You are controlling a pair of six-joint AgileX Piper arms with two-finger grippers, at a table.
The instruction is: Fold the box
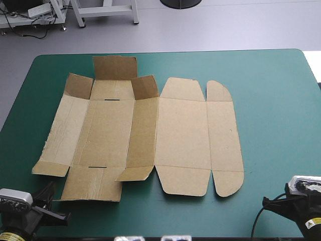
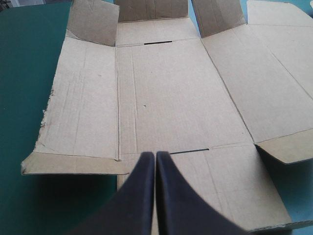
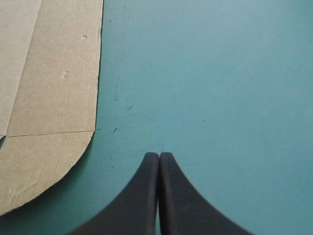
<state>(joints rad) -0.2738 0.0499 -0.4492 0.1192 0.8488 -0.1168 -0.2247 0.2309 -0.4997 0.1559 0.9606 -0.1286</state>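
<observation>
The teal-green surface (image 1: 273, 100) lies bare all round the box (image 1: 180, 135), with its widest open stretch to the box's right. The box is a cut sheet of brown board, spread out left of the surface's middle.

At the box's left a side panel lies flat, its outer edge ragged. Next comes the base panel, with a thin slot at its far end and another at its near end. At the far end three flaps stand up, two small corner ones and a taller one between them. The near corner flaps lift slightly. Farther right, the broad lid panel and a narrow strip with rounded ends lie flat.

The left claw (image 2: 155, 154) is clenched, its black fingers meeting in a point just left of the box's near flap, the tip well away from the near slot. It does not touch the board. The right claw (image 3: 159, 154) is also clenched and grasps nothing. It hangs over bare surface beside the box's rounded near-right corner, apart from it.
</observation>
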